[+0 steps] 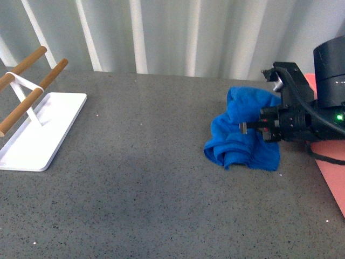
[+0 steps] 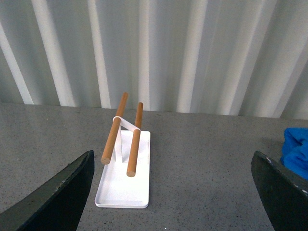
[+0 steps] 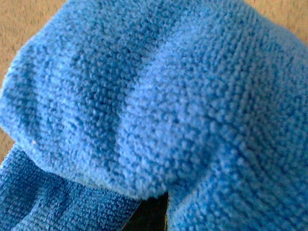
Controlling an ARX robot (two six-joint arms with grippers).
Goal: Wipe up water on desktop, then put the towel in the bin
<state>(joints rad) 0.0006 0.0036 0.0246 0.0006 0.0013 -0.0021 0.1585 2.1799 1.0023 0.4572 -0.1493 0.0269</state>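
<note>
Speckled desktop (image 1: pixel 151 205) spreads nearest; left gripper (image 2: pixel 172 155) hovers, spread wide, facing the white tray (image 1: pixel 59 116). Right of centre lies the towel (image 1: pixel 237 145); right gripper (image 1: pixel 253 128) reaches at a slant into it, jaws buried, grip unreadable. Far right, the bin (image 1: pixel 333 172) is cut off.

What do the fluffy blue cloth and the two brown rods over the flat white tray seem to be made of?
The fluffy blue cloth looks like microfibre: dense fuzzy pile, matte. The two brown rods look wooden: warm tan, smooth, dull; grain is not visible.
</note>
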